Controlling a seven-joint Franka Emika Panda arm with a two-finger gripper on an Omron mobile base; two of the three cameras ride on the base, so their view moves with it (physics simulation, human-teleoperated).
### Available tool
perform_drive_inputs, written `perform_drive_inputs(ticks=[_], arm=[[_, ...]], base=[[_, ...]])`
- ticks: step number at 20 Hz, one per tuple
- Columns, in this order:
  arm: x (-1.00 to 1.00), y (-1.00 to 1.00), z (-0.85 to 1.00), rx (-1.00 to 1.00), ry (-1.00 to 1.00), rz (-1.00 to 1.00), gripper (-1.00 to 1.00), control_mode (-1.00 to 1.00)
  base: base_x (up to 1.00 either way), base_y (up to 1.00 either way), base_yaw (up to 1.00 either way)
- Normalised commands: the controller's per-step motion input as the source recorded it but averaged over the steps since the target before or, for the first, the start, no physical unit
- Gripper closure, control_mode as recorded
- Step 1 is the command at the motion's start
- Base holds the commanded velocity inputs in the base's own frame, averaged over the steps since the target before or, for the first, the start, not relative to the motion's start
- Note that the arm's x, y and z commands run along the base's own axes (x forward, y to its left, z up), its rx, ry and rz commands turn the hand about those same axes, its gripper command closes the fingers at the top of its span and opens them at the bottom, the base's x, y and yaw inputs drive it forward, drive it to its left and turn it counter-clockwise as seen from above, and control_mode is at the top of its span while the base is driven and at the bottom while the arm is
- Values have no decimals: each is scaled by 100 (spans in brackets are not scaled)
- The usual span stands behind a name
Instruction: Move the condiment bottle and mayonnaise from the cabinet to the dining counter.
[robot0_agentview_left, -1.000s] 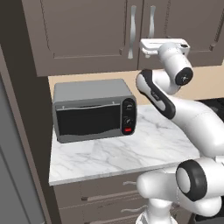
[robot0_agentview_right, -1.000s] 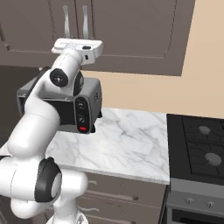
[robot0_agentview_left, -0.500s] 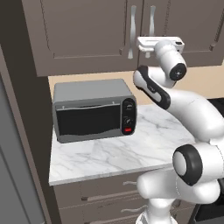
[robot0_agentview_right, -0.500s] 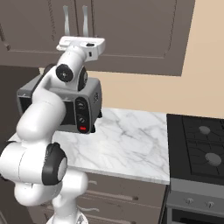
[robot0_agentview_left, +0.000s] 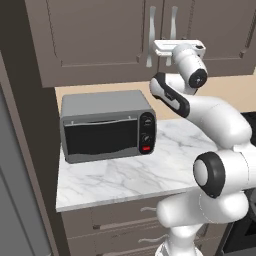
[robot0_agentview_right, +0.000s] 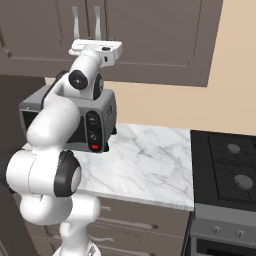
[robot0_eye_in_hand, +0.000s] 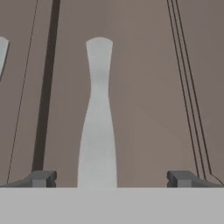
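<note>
Cabinet (robot0_agentview_left: 100, 40) across the top of the left base view, from ten to two o'clock: dark grey-brown, recessed panels, both doors shut. Two upright silver handles (robot0_agentview_left: 173, 25) side by side at about one o'clock. Gripper (robot0_agentview_left: 162, 50) raised just below them, close to the door face. Grey toaster oven (robot0_agentview_left: 107, 125) at nine o'clock on the small marble worktop (robot0_agentview_left: 115, 180).

Seen from the right base view: same handles (robot0_agentview_right: 96, 22) at eleven o'clock, gripper (robot0_agentview_right: 92, 47) right under them, black stove (robot0_agentview_right: 230, 170) at four o'clock.

In the hand view: one handle (robot0_eye_in_hand: 98, 122) running from twelve to six o'clock, pale, smooth, waisted near the top and wider lower down. Dark door seam (robot0_eye_in_hand: 46, 87) at nine o'clock. Gripper (robot0_eye_in_hand: 111, 179) spread as wide as it goes, holding nothing, with the handle between the two fingertips (robot0_eye_in_hand: 41, 178), a little toward the seven o'clock one.

Likely rigid metal, slick, so best pinched across the bar low down, far from the hinge, then pulled in an arc with the door. Probably light to swing, but stiff against a crooked pull. Bottle and mayonnaise presumably inside, behind the shut doors; both small and light, the jar possibly fragile, best taken round the body below the lid.
</note>
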Motion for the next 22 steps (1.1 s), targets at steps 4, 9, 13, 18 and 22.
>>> perform_drive_inputs(ticks=[4, 9, 13, 18, 22], arm=[[39, 0, 0, 0, 0, 0, -100, -100], [23, -4, 0, 0, 0, 0, 100, -100], [1, -43, 0, 0, 0, -2, 100, -100], [-13, -74, 1, 0, 0, -3, 100, -100], [-46, -90, 0, 0, 0, -3, 100, -100]], base=[[0, 0, 0], [0, 0, 0], [0, 0, 0], [0, 0, 0], [0, 0, 0]])
